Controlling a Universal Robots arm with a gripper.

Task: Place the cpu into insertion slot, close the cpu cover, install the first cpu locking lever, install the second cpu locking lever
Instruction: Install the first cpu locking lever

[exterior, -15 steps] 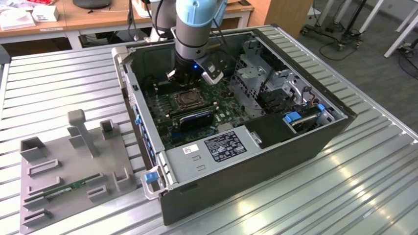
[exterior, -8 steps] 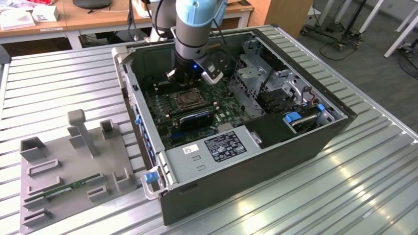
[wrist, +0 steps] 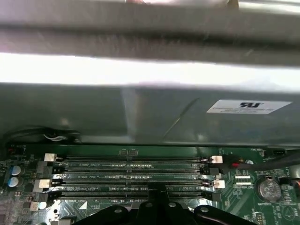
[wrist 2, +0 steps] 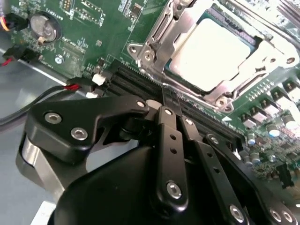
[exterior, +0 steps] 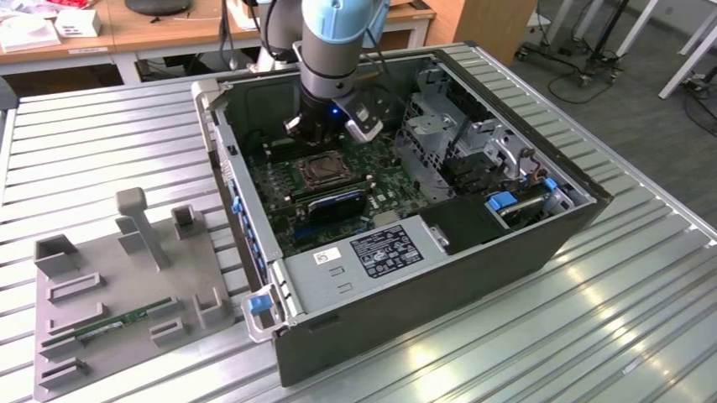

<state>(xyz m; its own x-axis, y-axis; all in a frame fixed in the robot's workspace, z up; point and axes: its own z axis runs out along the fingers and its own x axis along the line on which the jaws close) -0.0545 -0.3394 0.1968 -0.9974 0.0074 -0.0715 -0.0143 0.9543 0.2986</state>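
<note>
black gripper (wrist 2: 169,101) fingers together (empty) beside cpu (wrist 2: 213,51).

Cpu (wrist 2: 213,49) showing smooth, pale silvery metal top, softly reflecting. Cpu cover (wrist 2: 161,28) showing bright, polished metal frame. Gripper (wrist 2: 169,104) showing black, semi-gloss links, looking like plastic or coated metal, with shiny steel screws. Motherboard (wrist 2: 101,23) showing green lacquered board, slightly glossy. Computer case (exterior: 448,277) wearing matt dark grey sheet metal. Table (exterior: 101,143) showing ribbed, brushed metal, catching glare. Fixture tray (exterior: 112,311) looking like matt grey plastic.
</note>
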